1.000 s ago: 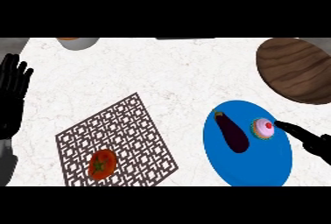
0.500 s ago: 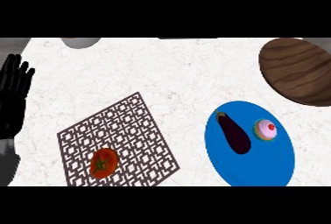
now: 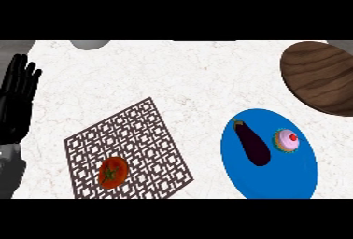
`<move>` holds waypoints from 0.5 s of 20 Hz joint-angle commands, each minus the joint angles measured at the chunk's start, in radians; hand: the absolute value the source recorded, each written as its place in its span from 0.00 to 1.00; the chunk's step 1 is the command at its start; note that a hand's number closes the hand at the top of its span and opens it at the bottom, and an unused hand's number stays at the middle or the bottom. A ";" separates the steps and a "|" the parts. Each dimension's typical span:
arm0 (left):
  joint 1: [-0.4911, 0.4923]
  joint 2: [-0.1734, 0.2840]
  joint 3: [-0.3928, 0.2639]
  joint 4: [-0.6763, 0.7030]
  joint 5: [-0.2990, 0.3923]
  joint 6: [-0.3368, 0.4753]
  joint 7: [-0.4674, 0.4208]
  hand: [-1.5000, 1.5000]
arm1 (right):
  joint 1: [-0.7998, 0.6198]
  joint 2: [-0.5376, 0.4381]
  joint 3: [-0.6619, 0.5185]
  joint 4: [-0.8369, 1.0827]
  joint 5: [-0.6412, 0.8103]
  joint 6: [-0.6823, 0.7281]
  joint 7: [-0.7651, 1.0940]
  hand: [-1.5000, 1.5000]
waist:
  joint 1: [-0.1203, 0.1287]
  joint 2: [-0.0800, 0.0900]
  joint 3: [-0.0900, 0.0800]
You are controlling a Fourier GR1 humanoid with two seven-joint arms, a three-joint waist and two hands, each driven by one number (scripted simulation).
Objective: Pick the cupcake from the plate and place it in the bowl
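Note:
A cupcake (image 3: 287, 140) with pink frosting and a red cherry sits on the right part of a blue plate (image 3: 276, 175) at the lower right. A dark purple eggplant (image 3: 252, 144) lies on the same plate, just left of the cupcake. The brown wooden bowl (image 3: 322, 76) stands at the upper right edge, partly cut off. My left hand (image 3: 17, 102) rests open at the left edge, fingers up. My right hand shows in no part of the view.
A brown lattice trivet (image 3: 131, 149) lies at the lower centre-left with a red tomato (image 3: 112, 172) on its lower corner. A grey round object (image 3: 90, 44) peeks in at the top edge.
My right hand, which was at the plate's right side beside the cupcake, has left the view. The view has shifted slightly. The cupcake still sits on the plate.

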 commanded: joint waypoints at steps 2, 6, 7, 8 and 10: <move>-0.005 -0.023 0.010 0.042 -0.008 -0.036 -0.033 0.50 | -0.080 -0.024 0.060 0.047 0.057 0.087 -0.043 0.00 | 0.013 0.003 0.000; -0.004 -0.043 -0.004 -0.040 -0.040 0.017 0.041 0.50 | -0.012 0.050 0.113 0.055 0.177 0.006 -0.103 0.00 | 0.003 -0.002 0.000; -0.012 -0.026 0.017 -0.026 -0.032 0.002 0.033 0.50 | -0.002 0.056 0.143 0.120 0.230 -0.032 -0.163 0.00 | 0.006 0.000 0.001; -0.020 -0.020 0.022 -0.020 -0.031 -0.016 0.038 0.50 | -0.040 0.088 0.188 0.060 0.227 -0.027 -0.072 0.00 | 0.009 0.000 0.000; -0.080 -0.032 0.034 0.085 -0.036 -0.038 0.006 0.50 | -0.096 0.067 0.200 0.171 0.262 -0.019 -0.137 0.00 | 0.007 0.003 0.000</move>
